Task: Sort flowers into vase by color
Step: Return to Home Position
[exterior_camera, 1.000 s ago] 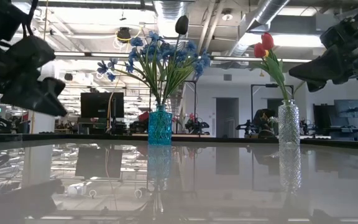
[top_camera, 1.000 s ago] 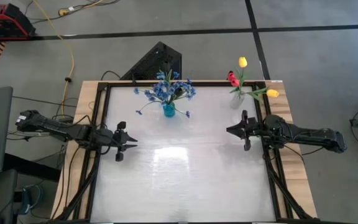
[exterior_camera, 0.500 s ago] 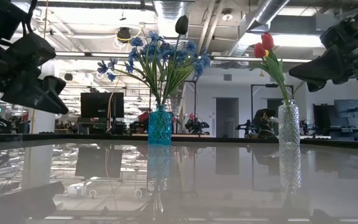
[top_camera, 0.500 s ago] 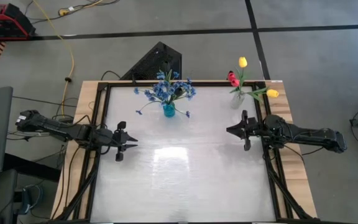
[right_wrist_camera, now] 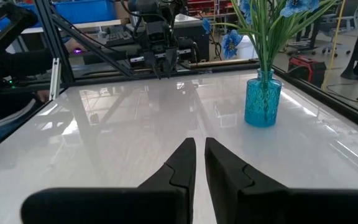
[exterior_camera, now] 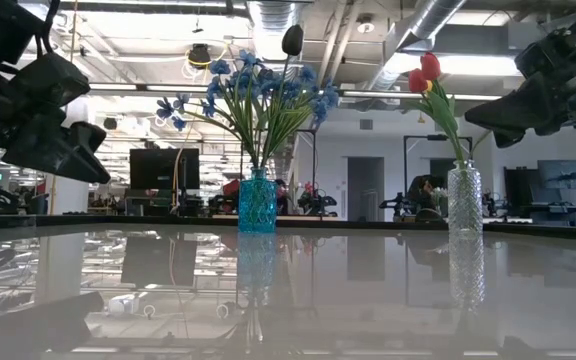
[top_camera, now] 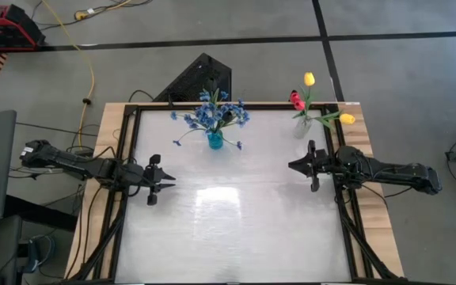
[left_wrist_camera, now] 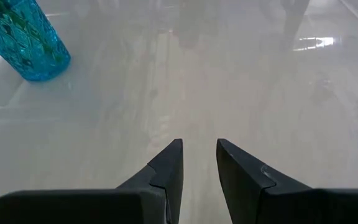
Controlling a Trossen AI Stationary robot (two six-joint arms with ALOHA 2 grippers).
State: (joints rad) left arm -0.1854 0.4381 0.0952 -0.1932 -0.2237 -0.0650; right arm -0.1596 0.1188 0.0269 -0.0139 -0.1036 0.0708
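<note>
- My left gripper (left_wrist_camera: pixel 199 144) hangs over the left side of the glossy white table (top_camera: pixel 236 229), its fingers a narrow gap apart and holding nothing
- My right gripper (right_wrist_camera: pixel 200 142) hovers at the right side, fingers almost touching, also empty
- The blue many-blossom sprays (top_camera: pixel 212 115) stand in the turquoise cut-glass vase (top_camera: pixel 214 141) at the far middle
- The red tulips (exterior_camera: pixel 423 72) and yellow tulips (top_camera: pixel 309 78) share the clear glass vase (exterior_camera: pixel 464 200) at the far right
- No stems lie loose, so I judge the sorting done and this the return-to-rest step; the next move calls for no grasp, only keeping clear of both vases
</note>
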